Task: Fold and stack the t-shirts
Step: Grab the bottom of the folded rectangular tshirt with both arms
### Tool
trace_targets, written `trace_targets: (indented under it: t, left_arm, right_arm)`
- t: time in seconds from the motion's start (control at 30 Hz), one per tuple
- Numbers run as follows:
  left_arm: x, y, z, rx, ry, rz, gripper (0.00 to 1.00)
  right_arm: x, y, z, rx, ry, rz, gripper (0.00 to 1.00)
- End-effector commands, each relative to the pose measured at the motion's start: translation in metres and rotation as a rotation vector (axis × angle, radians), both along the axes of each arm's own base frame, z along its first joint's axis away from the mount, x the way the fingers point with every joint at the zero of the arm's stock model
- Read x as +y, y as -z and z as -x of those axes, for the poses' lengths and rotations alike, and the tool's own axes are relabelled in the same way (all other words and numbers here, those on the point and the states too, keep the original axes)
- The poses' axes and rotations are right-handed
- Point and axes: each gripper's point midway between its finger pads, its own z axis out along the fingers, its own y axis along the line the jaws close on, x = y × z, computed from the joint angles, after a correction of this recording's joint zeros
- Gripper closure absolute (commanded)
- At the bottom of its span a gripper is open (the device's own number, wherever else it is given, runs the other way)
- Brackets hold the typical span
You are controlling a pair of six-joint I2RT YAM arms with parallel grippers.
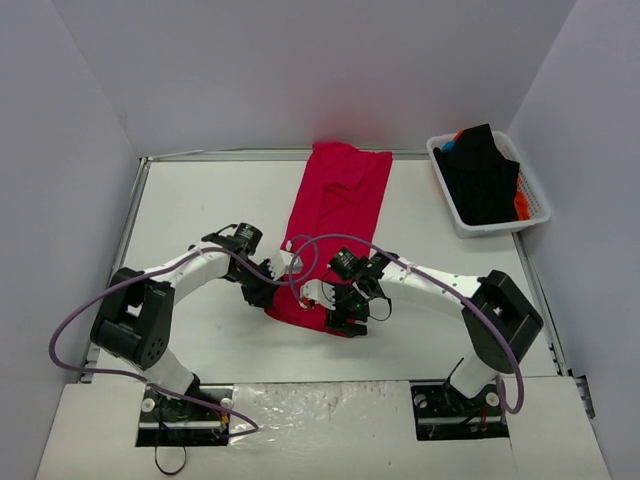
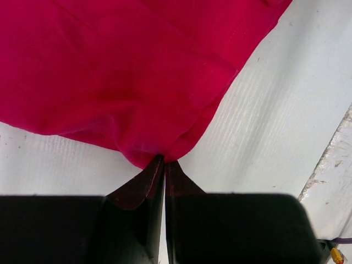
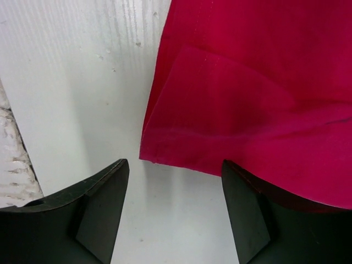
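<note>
Top external view: left gripper point(image 2: 164, 161) clenches the red t-shirt point(image 2: 126, 71) by a corner; right gripper point(image 3: 175, 171) gapes released astride the hem; basket point(image 1: 488, 229) at two o'clock

left arm point(image 1: 190, 268): elbow bent, forearm angled in toward the near left corner of the red t-shirt point(image 1: 335, 200).
left gripper point(image 2: 164, 160): jaws closed together, pinching that corner's hem.
right arm point(image 1: 440, 285): stretched low toward the shirt's near right corner.
right gripper point(image 3: 175, 163): jaws spread wide, straddling that corner, not gripping it.
</note>
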Motion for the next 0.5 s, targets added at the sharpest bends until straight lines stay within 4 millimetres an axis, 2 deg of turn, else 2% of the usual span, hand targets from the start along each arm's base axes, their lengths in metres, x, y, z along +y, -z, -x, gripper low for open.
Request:
trace_targets:
  t: [0.0, 0.27, 0.47]
  left_arm:
    - [-0.004, -0.01, -0.007, -0.013, 0.005, 0.026, 0.98]
    - [-0.002, -0.01, -0.009, -0.014, -0.008, 0.034, 0.98]
    - [0.001, -0.008, -0.011, -0.014, -0.021, 0.03, 0.98]
  right_arm:
    - [0.001, 0.002, -0.006, -0.023, 0.003, 0.053, 0.36]
    - [0.006, 0.015, -0.003, -0.021, -0.02, 0.117, 0.37]
    - [0.002, 0.025, 0.005, -0.013, -0.042, 0.169, 0.4]
